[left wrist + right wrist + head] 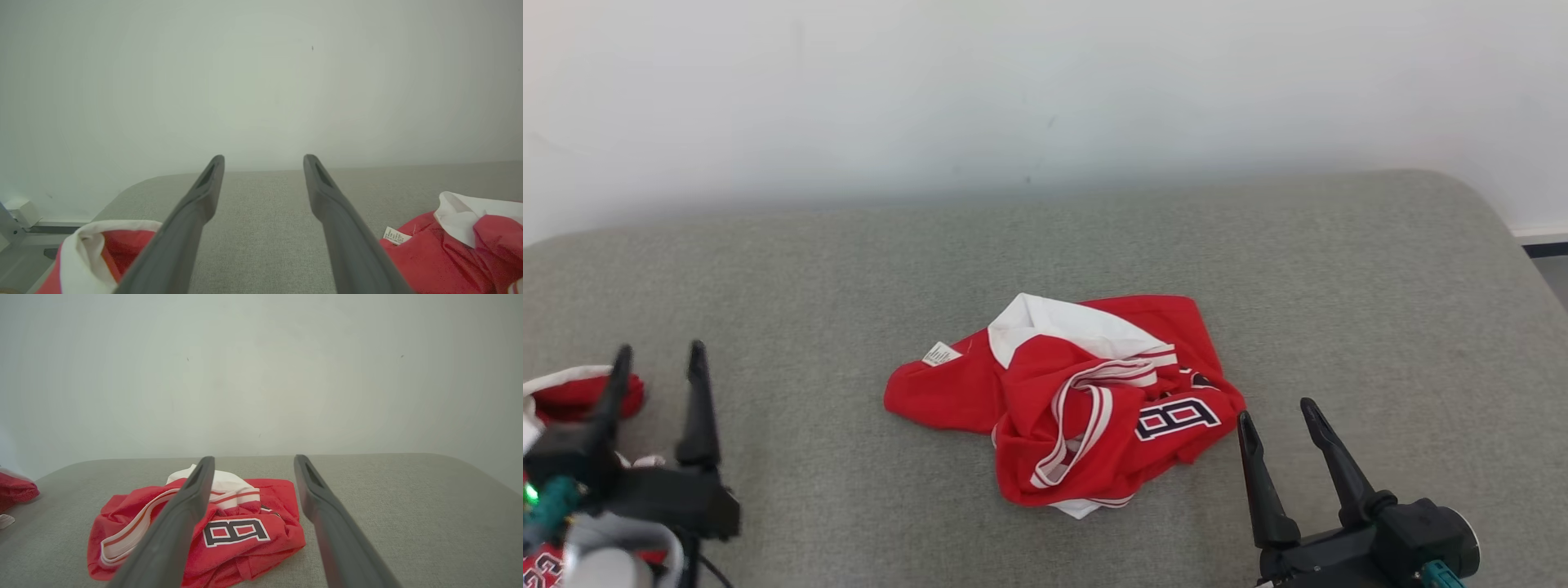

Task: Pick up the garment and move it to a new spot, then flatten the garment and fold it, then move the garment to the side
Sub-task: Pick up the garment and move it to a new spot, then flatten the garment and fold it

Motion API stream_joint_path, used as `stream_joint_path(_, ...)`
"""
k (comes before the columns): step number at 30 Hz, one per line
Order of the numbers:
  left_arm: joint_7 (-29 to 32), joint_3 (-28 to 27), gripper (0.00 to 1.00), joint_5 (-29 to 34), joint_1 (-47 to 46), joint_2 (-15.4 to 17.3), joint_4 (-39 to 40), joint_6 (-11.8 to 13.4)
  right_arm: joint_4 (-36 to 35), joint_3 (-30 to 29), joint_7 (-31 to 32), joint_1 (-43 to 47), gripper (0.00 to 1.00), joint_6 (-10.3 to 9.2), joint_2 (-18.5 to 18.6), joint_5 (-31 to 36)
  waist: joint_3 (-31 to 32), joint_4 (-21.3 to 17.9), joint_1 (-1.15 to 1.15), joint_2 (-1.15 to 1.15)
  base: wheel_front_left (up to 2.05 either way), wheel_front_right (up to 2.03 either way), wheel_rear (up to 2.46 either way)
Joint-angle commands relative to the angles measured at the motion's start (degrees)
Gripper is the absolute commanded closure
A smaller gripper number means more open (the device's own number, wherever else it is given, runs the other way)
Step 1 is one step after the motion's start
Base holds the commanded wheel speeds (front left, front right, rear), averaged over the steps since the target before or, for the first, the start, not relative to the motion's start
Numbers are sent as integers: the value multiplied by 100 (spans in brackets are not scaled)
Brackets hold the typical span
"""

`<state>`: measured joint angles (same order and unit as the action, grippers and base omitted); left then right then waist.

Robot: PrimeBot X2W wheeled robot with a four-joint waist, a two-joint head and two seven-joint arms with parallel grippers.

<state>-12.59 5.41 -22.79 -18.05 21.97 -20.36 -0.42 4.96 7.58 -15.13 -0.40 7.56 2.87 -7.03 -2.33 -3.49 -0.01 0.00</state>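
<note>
Two red garments, crumpled garment (pixel 1086 408), second garment (pixel 584 396), two pincers, left pincer (pixel 660 347), right pincer (pixel 1276 409), one grey cushion (pixel 849 269)

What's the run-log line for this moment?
garment: crumpled on grey cushion | left tool: open, empty | right tool: open, empty | fold: not started

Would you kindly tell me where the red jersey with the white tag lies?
In the head view the red jersey lies crumpled at the middle of the grey cushion, just left of the right gripper, far from the left gripper.
</note>
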Motion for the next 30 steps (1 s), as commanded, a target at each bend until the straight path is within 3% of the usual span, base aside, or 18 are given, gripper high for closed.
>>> stream_joint_path(1,-55,35,0,26,249,-147,236,82,-12,-2,-2,48,0,-14,3,-44,107,-186,1,0,0,0,0)
stream_joint_path(13,-267,270,0,422,1362,-825,1466,130,-142,-134,-3,181,0,-14,1,-25,126,-470,1,0,0,0,0)
stream_joint_path(19,-260,-160,0,710,2127,-1317,1835,152,-220,-45,-3,285,0,-14,4,46,203,-544,1,0,0,0,0)
stream_joint_path(25,-262,-549,0,1042,2654,-1757,1995,-5,-357,-15,-3,476,0,-14,2,156,338,-456,1,0,0,0,0)
stream_joint_path(30,-262,-640,0,1211,2934,-1892,2357,-40,-365,534,-3,627,0,-14,48,575,483,-318,1,0,0,0,0)
